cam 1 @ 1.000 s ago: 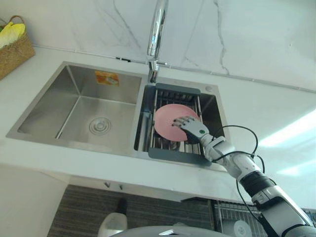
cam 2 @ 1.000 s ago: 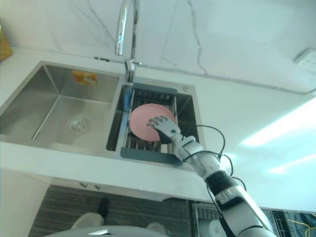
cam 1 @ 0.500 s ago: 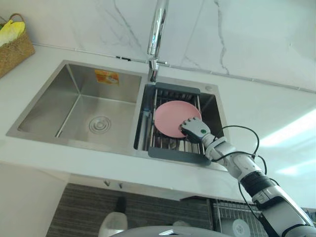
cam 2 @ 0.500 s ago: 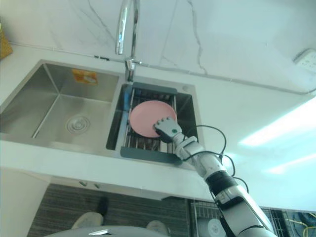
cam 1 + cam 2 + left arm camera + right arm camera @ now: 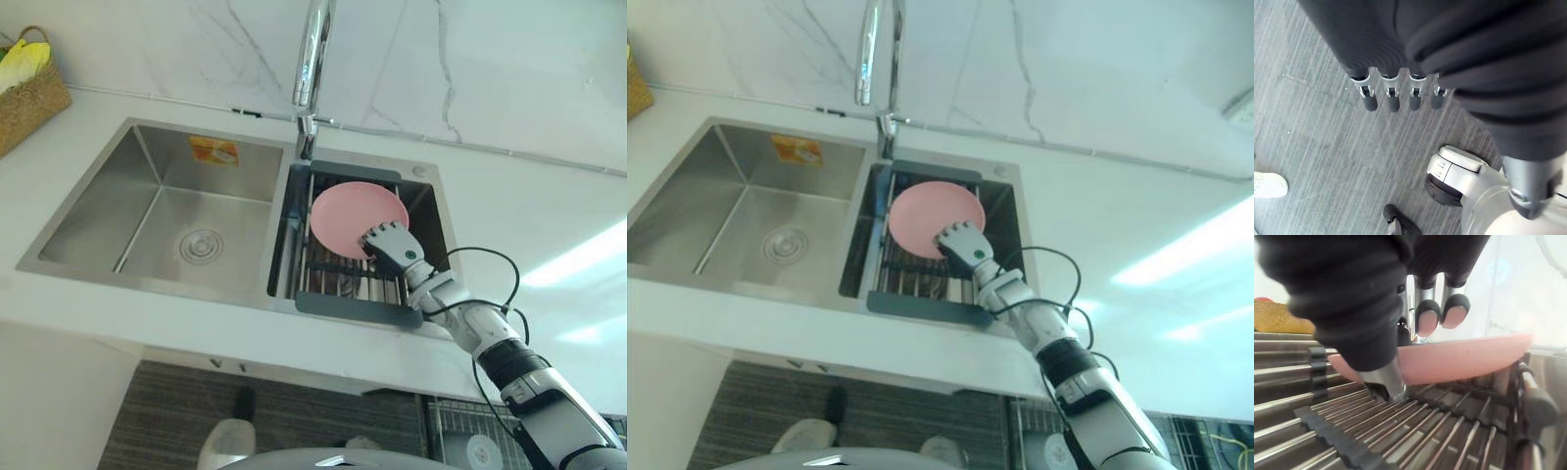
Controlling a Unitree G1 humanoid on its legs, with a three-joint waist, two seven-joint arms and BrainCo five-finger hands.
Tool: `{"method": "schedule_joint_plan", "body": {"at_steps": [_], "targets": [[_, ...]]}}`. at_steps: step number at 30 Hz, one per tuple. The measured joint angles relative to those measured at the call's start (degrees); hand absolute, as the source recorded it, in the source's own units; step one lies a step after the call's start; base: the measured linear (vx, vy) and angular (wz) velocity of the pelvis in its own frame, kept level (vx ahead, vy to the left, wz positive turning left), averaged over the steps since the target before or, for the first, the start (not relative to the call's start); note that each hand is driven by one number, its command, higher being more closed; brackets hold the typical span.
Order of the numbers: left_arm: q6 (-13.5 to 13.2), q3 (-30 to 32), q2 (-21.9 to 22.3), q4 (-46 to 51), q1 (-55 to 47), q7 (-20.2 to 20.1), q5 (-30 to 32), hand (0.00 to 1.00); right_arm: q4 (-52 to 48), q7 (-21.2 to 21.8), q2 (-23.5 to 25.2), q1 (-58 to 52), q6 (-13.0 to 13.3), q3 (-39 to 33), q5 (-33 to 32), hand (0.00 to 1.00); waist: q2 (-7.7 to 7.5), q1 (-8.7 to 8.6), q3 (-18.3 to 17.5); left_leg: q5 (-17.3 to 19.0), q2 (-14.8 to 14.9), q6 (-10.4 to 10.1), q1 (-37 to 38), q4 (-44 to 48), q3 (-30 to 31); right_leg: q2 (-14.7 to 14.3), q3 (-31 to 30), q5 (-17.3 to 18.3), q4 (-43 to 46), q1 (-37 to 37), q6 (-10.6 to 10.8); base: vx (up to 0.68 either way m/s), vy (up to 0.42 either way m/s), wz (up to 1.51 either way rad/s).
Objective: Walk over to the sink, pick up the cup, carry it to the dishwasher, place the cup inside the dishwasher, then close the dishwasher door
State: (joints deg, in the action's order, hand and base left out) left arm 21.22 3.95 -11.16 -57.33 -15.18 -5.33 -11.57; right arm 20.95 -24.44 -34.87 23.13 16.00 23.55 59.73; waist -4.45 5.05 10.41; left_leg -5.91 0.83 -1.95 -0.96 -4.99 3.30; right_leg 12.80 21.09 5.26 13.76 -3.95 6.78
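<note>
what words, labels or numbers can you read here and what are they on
Orange sticker on the back wall of the left sink basin: it carries print, but too small and blurred to read.
Pink plate gripped by the right hand: no text.
Faucet and woven basket: no readable text.

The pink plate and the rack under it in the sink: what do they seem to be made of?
Pink plate: probably plastic or melamine; matte, even colour, thin rim. Rack: metal bars, likely stainless steel; shiny, with bright highlights.
</note>
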Motion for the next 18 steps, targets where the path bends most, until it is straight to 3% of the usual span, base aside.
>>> {"method": "schedule_joint_plan", "body": {"at_steps": [10, 18], "targets": [[-0.02, 0.12, 0.41, 0.20, -0.01, 0.05, 0.02, 0.00, -2.46, -0.71, -0.33, 0.12, 0.21, -2.26, -2.08, 1.00, 0.99, -0.20, -0.37, -0.65, -0.19, -0.36, 0.07, 0.01, 0.85, 0.08, 0.07, 0.00, 0.07, -0.04, 0.00, 0.01, -0.006, 0.05], [-0.05, 0.27, 1.08, 0.16, -0.09, 0.05, 0.48, 0.00, -4.43, -1.21, -3.61, 1.44, 2.32, -2.56, -1.82, 1.00, 1.48, -0.53, -0.51, -0.89, -0.15, -0.36, -0.14, 0.00, 0.25, -0.12, -0.11, 0.04, -1.62, -0.10, 0.08, -0.01, -0.003, -0.07]]}}
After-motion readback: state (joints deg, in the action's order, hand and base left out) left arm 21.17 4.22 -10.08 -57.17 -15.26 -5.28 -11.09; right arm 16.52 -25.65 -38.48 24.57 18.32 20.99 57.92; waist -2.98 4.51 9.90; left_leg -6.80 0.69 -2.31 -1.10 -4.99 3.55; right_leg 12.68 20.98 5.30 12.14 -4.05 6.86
